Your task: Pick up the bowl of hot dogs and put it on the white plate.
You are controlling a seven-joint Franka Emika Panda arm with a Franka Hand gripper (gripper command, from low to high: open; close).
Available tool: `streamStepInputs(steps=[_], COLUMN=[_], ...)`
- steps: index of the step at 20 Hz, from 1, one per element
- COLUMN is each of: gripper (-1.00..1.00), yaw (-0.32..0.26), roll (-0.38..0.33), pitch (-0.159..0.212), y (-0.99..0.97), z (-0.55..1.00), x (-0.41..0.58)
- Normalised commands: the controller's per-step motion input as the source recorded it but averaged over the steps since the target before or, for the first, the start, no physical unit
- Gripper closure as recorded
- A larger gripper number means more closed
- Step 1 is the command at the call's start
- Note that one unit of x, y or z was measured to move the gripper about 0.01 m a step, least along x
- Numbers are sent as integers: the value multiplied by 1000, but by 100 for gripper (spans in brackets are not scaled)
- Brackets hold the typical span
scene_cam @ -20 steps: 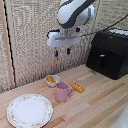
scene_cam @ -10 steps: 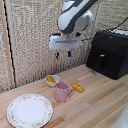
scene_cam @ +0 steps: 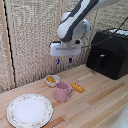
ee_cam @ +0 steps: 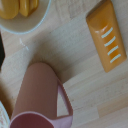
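Note:
My gripper (scene_cam: 63, 60) hangs high above the wooden table, its two short blue-tipped fingers apart with nothing between them. Well below it, toward the back, sits the small white hot dog bowl (scene_cam: 52, 80) holding yellow-orange hot dogs (scene_cam: 50, 78). In the wrist view the hot dog bowl (ee_cam: 22, 17) shows only partly at the picture's edge, with the hot dogs (ee_cam: 22, 7) inside. The large white plate (scene_cam: 29, 110) with its faint floral rim lies at the front on the exterior view's left, apart from the bowl.
A pink mug (scene_cam: 62, 92) stands just in front of the bowl; the mug (ee_cam: 40, 97) also fills much of the wrist view. A loose orange food piece (scene_cam: 77, 88) lies beside it. A black appliance (scene_cam: 109, 53) stands at the back on the exterior view's right.
The gripper has shifted slightly toward the exterior view's right and a little lower. The bowl, mug and plate have not moved.

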Motion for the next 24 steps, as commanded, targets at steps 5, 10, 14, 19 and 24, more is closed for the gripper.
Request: streamStepInputs(steps=[5, 10, 14, 19, 24], gripper=[-100, -100, -100, -100, 100], yaw=[-7, 0, 0, 0, 0], roll=[-81, -97, -99, -63, -6], pitch=[84, 77, 81, 81, 71], y=[0, 35, 19, -14, -30], z=[-394, -328, -313, -328, -155], x=[263, 327, 377, 386, 246])
